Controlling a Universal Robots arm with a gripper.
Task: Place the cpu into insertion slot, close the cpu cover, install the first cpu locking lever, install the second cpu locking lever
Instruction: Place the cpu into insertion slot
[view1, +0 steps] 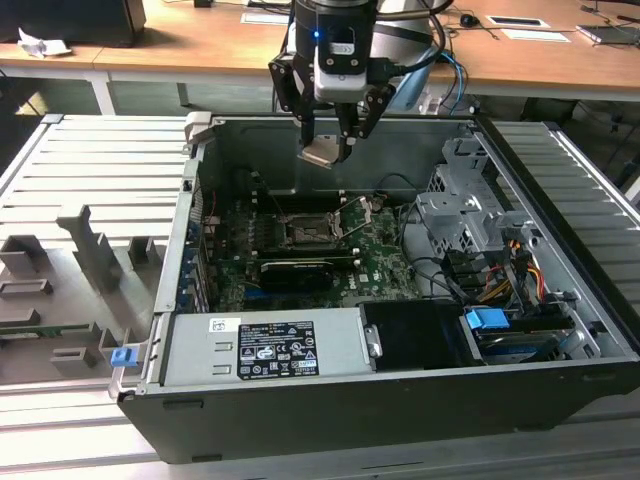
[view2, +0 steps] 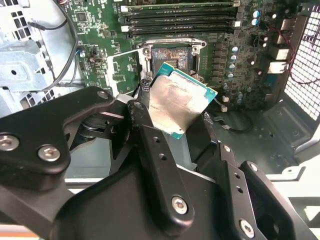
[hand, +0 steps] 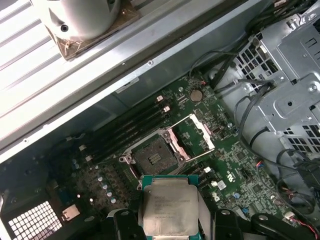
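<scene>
My gripper (view1: 327, 148) hangs above the open computer case, shut on the cpu (view1: 324, 153), a thin pale square chip held by two opposite edges. In both wrist views the cpu (view2: 179, 102) (hand: 170, 206) sits between the black fingers (view2: 150, 145), tilted, and well above the motherboard. Below it the insertion slot (view1: 304, 232) (view2: 170, 56) (hand: 154, 156) lies bare and dark. The cpu cover (hand: 198, 134) (view2: 125, 70), a silver frame, stands swung open beside the slot.
A grey labelled power-supply box (view1: 265, 345) lines the case's near side. A metal drive cage (view1: 465, 215) with cables stands at the exterior view's right. Memory slots (view2: 180, 20) run next to the socket. A grey fixture tray (view1: 80, 260) lies outside the case.
</scene>
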